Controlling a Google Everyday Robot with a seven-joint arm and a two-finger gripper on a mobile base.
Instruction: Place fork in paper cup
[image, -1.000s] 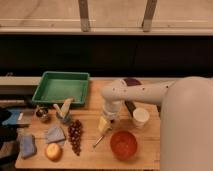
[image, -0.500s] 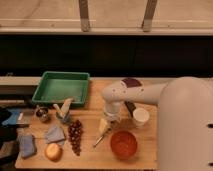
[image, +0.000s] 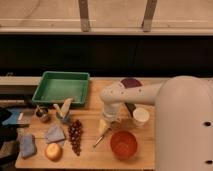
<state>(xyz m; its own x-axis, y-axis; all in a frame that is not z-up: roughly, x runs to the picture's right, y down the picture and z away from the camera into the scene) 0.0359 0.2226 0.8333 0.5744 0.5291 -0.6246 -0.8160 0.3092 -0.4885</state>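
A: Nearest me?
B: Orange bowl (image: 123, 144). Fork (image: 98, 140) lies left of it on the table (image: 90, 157), its upper end lost under the gripper (image: 105, 125).
A: Grip?
B: I can't tell. Cup (image: 141, 116) stands right of the gripper; purple bowl (image: 131, 82) half hidden behind the arm (image: 120, 95).

Claw (image: 104, 126) at upper end of fork (image: 99, 140); paper cup (image: 141, 116) stands nearby.
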